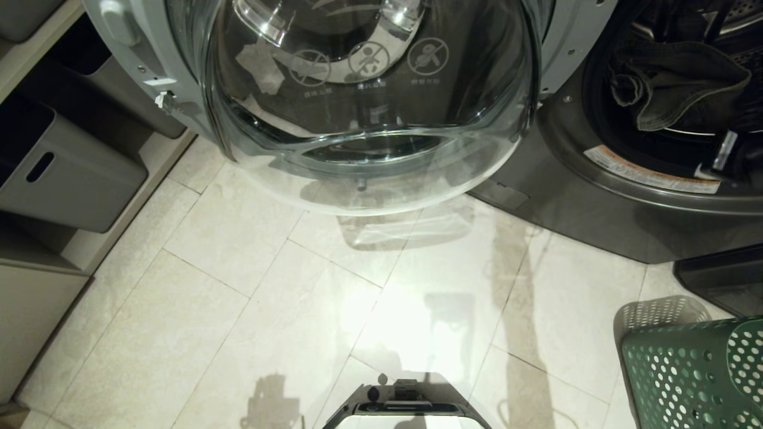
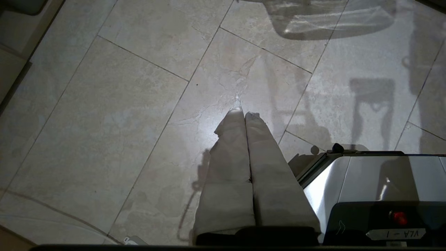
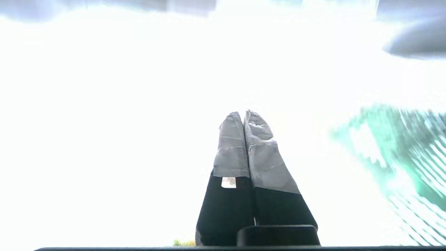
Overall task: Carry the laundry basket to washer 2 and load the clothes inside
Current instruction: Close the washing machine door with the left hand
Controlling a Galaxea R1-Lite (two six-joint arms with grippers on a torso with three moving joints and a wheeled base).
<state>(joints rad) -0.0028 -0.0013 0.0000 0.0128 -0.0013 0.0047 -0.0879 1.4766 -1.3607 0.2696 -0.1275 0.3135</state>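
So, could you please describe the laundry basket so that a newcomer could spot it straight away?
Start at the open washer on the right of the head view. On the tiled floor in front of it stands the laundry basket, cut off by the corner. It alone is green with round holes; the bins on the left are plain grey.

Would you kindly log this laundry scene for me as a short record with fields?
washer door: swung open, glass bowl facing the camera
drum: open, dark clothes already lying inside
laundry basket: green, perforated, on the floor to the robot's right, below the drum
left claw: shut, empty, over bare floor tiles
right claw: shut, empty, the basket blurred beside it
shelf bins: grey, to the robot's left
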